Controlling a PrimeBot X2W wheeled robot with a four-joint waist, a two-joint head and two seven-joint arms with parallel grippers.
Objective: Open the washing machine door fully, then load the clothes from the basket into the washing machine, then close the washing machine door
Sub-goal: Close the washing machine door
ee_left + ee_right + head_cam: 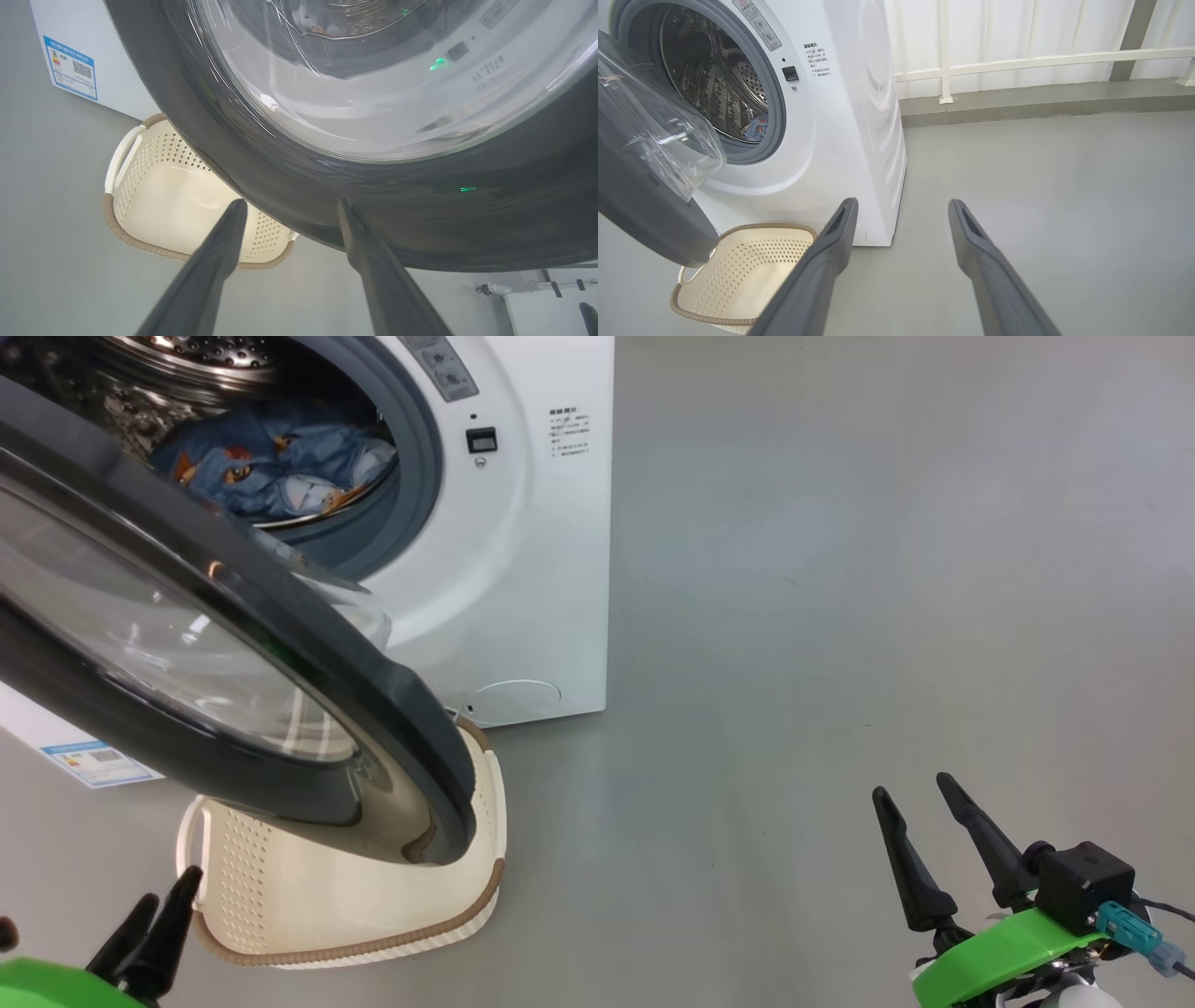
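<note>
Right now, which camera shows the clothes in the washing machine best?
The head view: the clothes lie in plain sight in the drum, blue print and all. The right wrist view catches just a small blue scrap low in the drum. The left wrist view looks through the washing machine door glass, too distorted to tell.

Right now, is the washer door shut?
No: the door stands swung out over the basket, leaving the clothes in the drum in plain sight.

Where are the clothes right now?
In the head view's upper left, the clothes lie inside the washing machine, behind the open washing machine door. The basket on the floor below looks empty.
</note>
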